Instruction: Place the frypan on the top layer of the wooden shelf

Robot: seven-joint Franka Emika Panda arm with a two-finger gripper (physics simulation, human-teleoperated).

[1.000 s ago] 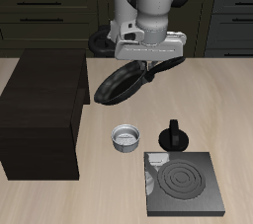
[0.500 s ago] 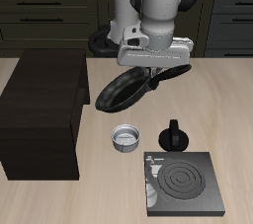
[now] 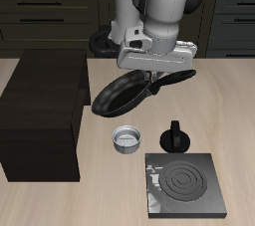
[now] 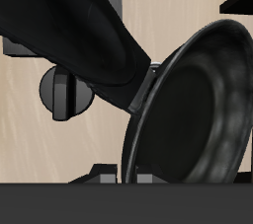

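Frypan (image 3: pixel 122 94) tilting, rigid and pan-heavy, as my hand (image 3: pixel 151 72) is clenching its rim beside the wooden shelf (image 3: pixel 45 96).

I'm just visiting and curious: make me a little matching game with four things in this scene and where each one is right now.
Things:
1. frypan
2. wooden shelf
3. silver bowl
4. stove plate

Places:
A. flat on the table, nearest its front edge
B. held tilted in the air by the gripper
C. on the table between shelf and stove plate
D. standing on the table, biggest thing there, top bare

Pairs: 1-B, 2-D, 3-C, 4-A
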